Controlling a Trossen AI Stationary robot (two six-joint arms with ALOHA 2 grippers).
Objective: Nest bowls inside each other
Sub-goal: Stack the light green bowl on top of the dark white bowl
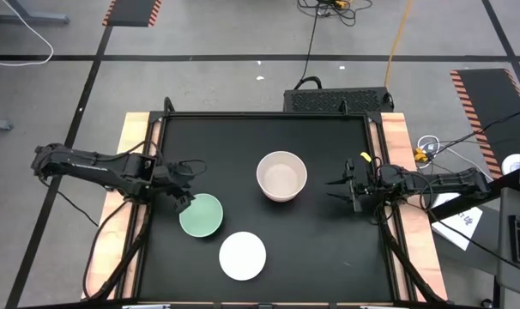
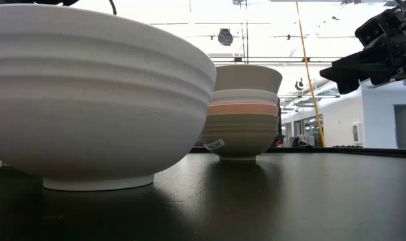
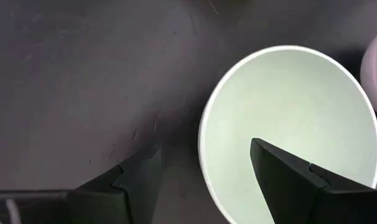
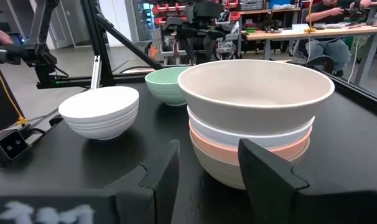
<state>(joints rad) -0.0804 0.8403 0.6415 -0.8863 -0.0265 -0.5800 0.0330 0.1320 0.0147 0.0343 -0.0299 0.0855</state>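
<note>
The left gripper (image 1: 182,200) is shown with its fingers spread apart, straddling the rim of the mint green bowl (image 1: 202,215) at that bowl's 10 o'clock edge; in the left wrist view one finger (image 3: 294,180) is seen over the bowl's inside and the other outside it, above the black table top (image 1: 243,146). Whether the fingers touch the rim cannot be told. The mint green bowl is placed left of the table's centre, with a single white bowl (image 1: 243,256) just beside it at its 5 o'clock. The right gripper (image 1: 347,190) is held above the table near the right edge, its fingers parted and empty, pointed at the stack of bowls (image 1: 281,176) at its 9 o'clock. In that stack, a beige bowl (image 4: 257,93) is seated on top, with a white bowl (image 4: 251,134), an orange-coral bowl (image 4: 254,152) and an olive-grey bowl (image 2: 240,130) nested beneath it in that order.
</note>
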